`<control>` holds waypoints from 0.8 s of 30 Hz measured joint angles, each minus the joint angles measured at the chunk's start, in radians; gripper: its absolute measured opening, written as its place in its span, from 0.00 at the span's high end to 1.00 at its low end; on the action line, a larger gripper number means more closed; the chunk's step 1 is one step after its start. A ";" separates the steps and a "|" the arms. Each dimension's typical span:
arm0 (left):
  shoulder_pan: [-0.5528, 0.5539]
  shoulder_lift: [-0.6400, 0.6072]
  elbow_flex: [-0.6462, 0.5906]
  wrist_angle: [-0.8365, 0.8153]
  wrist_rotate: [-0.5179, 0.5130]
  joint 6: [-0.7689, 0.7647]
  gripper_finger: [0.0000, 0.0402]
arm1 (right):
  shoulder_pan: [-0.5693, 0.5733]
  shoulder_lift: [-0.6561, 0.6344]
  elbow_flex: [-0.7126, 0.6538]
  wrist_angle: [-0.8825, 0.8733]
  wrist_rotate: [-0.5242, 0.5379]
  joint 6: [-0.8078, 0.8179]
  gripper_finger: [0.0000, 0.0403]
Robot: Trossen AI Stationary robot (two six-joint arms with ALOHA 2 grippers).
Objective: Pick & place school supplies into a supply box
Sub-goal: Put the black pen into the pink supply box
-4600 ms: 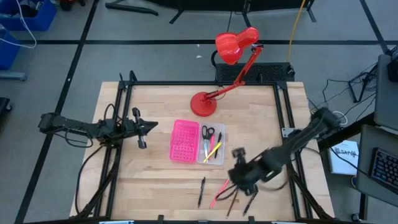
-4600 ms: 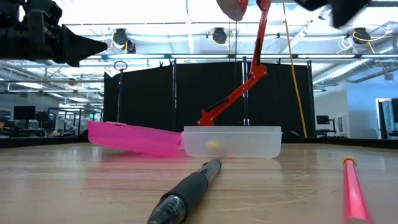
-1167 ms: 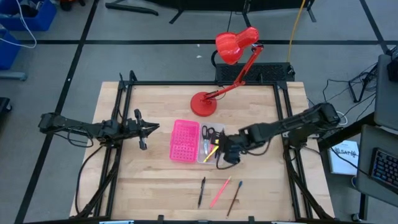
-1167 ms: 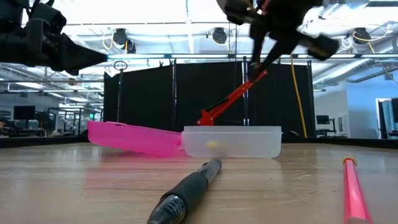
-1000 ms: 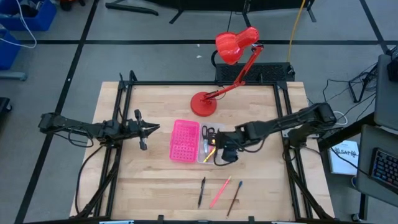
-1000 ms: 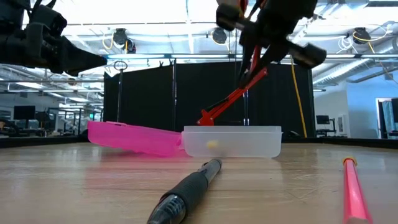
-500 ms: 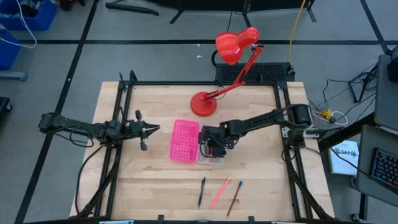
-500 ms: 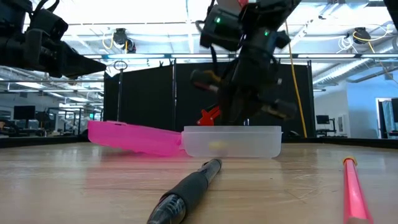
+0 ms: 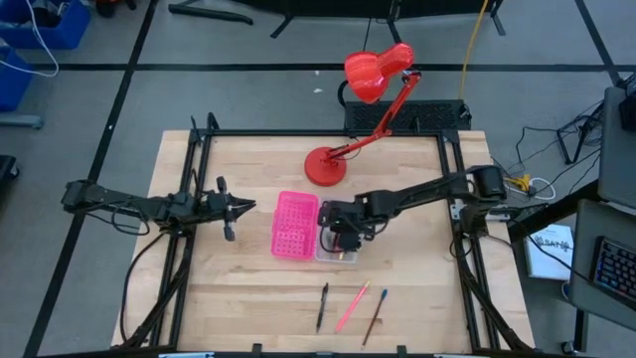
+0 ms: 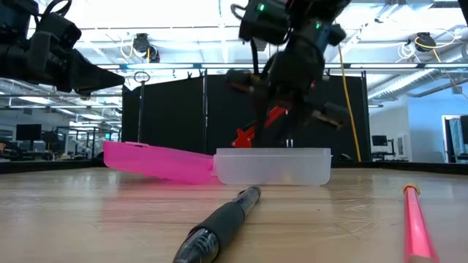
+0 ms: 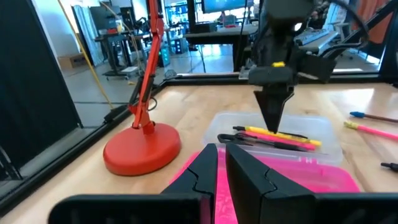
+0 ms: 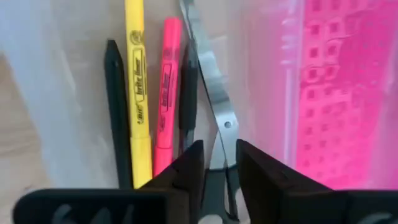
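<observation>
Hovering: the right gripper [image 9: 341,237] hangs over the clear half of the supply box [image 9: 340,254], fingertips pointing down into it, a narrow gap between them and nothing clamped.
Directly under its jaws: in the right wrist view, four supplies lie side by side in the clear half: one black pen [image 12: 116,112], one yellow pen [image 12: 138,93], one pink pen [image 12: 165,87] and one pair of scissors [image 12: 208,87] with a black handle; a dark shaft beside the blades is too hidden to name.
Beside the jaws: the pink half [image 9: 294,226] of the box, gridded with holes, lies open flat, joined to the clear half.
Well short of the jaws, at the table's near edge: three supplies wait outside the box: one black pen [image 9: 322,305], one pink pencil [image 9: 352,306] and one dark pencil with a blue end [image 9: 375,315].
Waiting arm: the left gripper [image 9: 242,205] is held above the table, well apart from the pink half, its fingers nearly together and empty.
Other things: one red desk lamp [image 9: 325,165] stands on its round base beyond the box, its arm leaning back past the table [image 9: 248,288] edge.
In the way: the right gripper itself blocks the overhead sight of most of the clear half.
</observation>
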 joint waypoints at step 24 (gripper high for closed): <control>0.000 0.000 0.000 0.044 0.000 -0.144 0.90 | 0.210 -1.045 -0.386 0.108 0.097 1.152 0.99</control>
